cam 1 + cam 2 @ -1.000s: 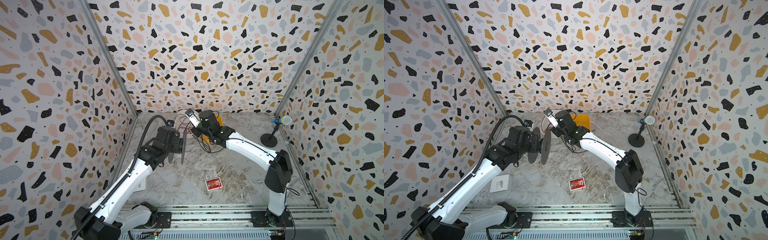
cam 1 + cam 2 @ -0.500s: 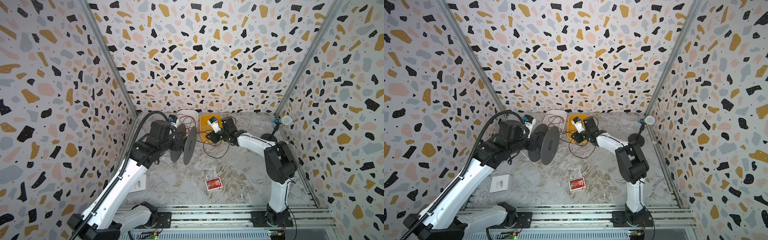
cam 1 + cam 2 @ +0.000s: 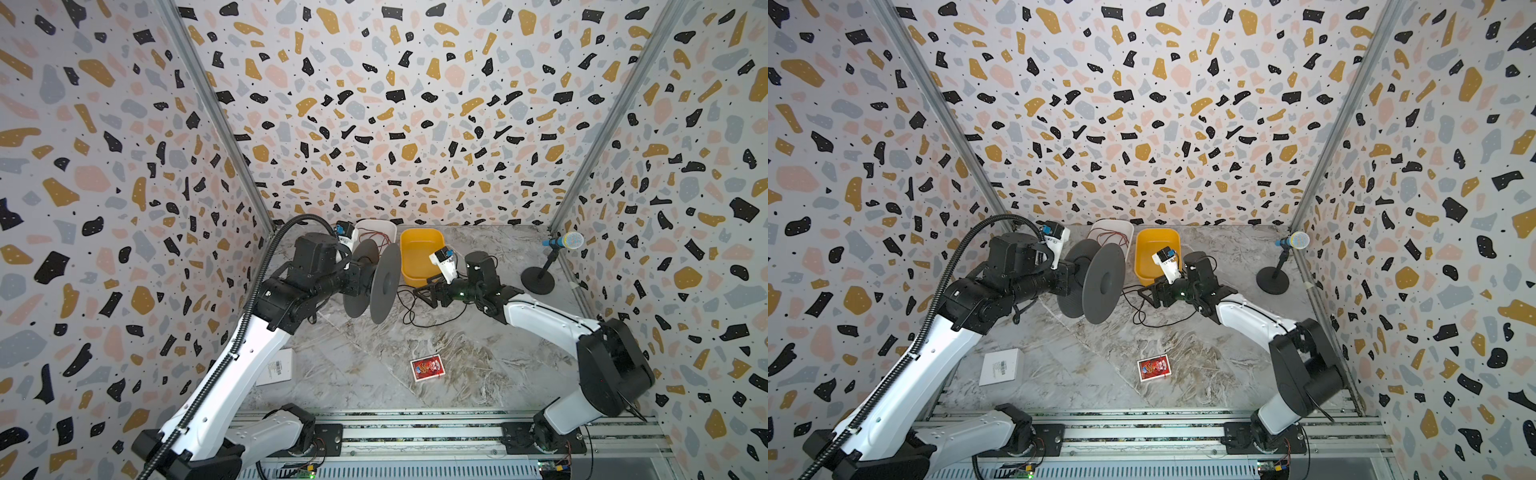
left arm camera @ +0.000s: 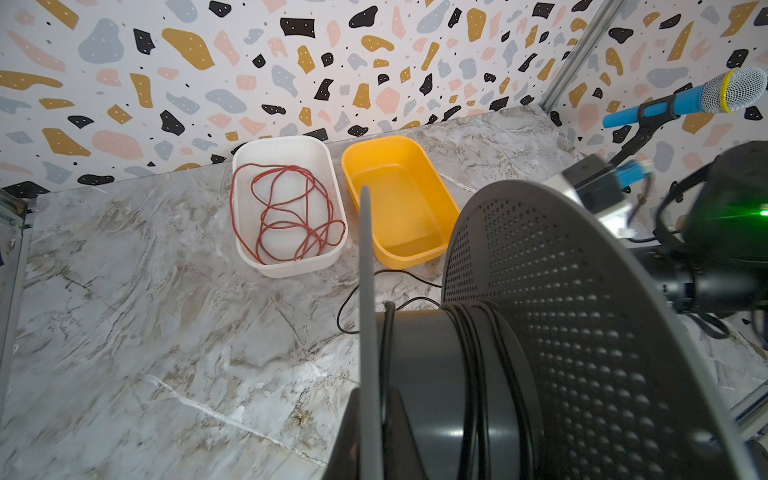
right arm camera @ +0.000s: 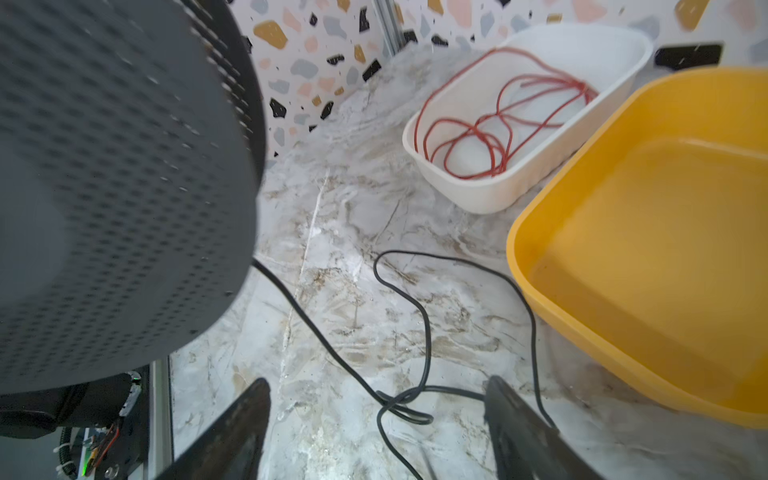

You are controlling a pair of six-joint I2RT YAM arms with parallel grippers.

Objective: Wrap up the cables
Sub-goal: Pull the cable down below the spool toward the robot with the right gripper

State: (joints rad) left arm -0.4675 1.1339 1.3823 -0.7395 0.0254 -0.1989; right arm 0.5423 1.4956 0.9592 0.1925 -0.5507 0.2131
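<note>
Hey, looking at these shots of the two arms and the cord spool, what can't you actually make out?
- Left gripper: fingers cut off by the left wrist view's edge; the dark grey perforated plastic spool hides it in both top views.
- Thin black cord: free end unseen; it leaves the right wrist view's edge by the open right gripper.
- Red card pack: print too small in both top views.
</note>
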